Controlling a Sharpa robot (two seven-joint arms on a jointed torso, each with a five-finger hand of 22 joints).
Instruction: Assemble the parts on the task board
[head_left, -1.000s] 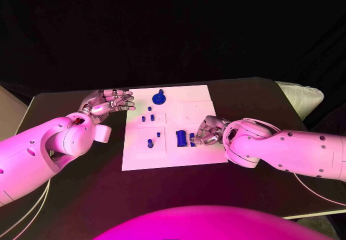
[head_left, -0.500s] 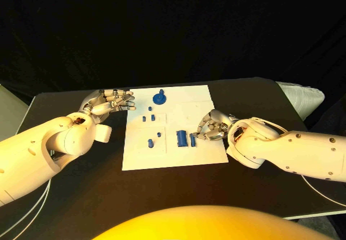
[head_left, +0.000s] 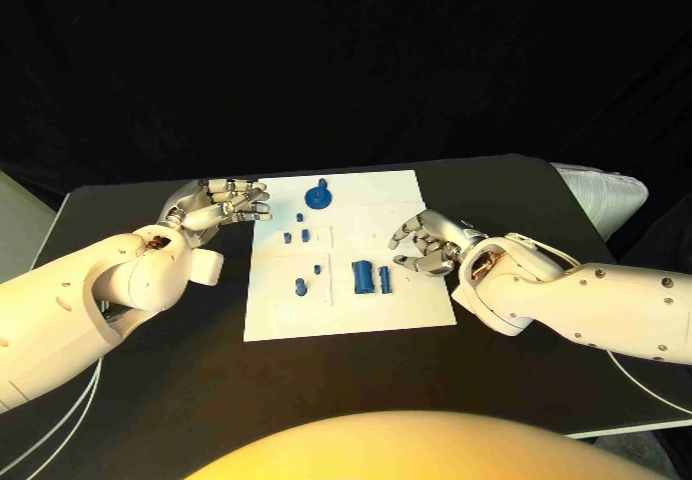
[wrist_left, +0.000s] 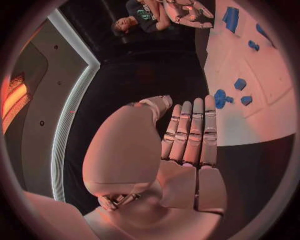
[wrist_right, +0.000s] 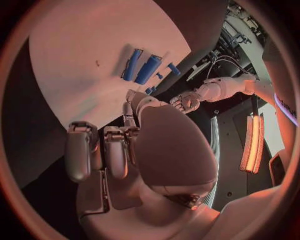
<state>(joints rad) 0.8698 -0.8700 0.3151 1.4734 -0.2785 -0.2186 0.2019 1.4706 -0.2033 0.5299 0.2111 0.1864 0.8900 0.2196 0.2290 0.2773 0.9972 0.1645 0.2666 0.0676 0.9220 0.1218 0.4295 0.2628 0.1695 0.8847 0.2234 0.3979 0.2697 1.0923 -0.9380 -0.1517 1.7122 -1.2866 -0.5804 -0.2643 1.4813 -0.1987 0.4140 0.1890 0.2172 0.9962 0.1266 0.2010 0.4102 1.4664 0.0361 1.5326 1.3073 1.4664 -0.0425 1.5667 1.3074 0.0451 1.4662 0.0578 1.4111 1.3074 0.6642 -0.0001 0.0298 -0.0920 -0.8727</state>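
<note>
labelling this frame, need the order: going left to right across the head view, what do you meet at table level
left hand → left edge of the task board → small part near the board's left side → two larger parts side by side → right hand, fingers apart and holding nothing, over the board's right edge.

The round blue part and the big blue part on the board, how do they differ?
The round blue part is disc-shaped with a small tab; the big blue part is long and cylindrical. The round part lies at the task board's far edge, the big part nearer the robot, by the right robot hand. Both are blue, and neither is held.
</note>
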